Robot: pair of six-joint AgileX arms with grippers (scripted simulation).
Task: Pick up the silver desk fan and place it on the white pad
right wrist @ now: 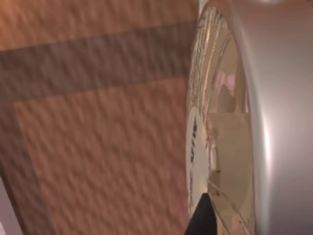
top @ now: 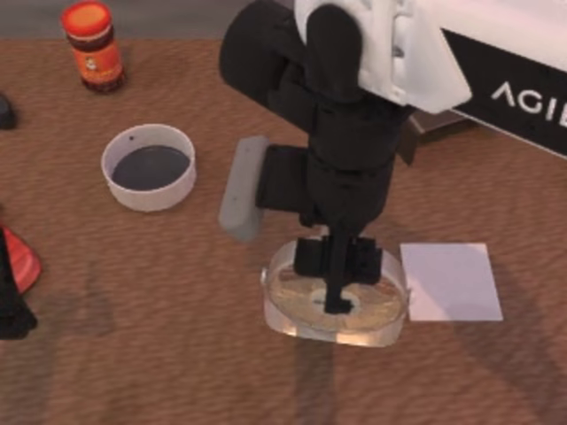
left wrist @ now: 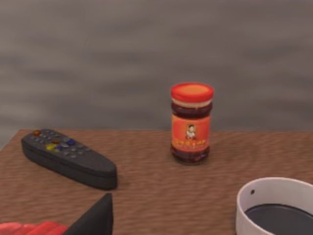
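The silver desk fan (top: 354,310) is held just above the brown table near the middle front, its yellowish inside and pale label facing up. My right gripper (top: 337,297) reaches down onto its middle and is shut on it. In the right wrist view one black fingertip (right wrist: 200,218) lies against the fan's face (right wrist: 222,147), and the other is hidden behind the shiny rim. The white pad (top: 450,282) lies flat just right of the fan, bare. My left gripper (top: 11,305) is parked at the table's left edge, open, with one fingertip (left wrist: 98,215) showing.
A white bowl with a dark inside (top: 149,166) (left wrist: 276,208) and a red-lidded jar (top: 92,44) (left wrist: 191,122) stand at the back left. A dark remote (left wrist: 68,156) and a red object (top: 22,257) lie far left. A grey oblong block (top: 241,186) sits behind the fan.
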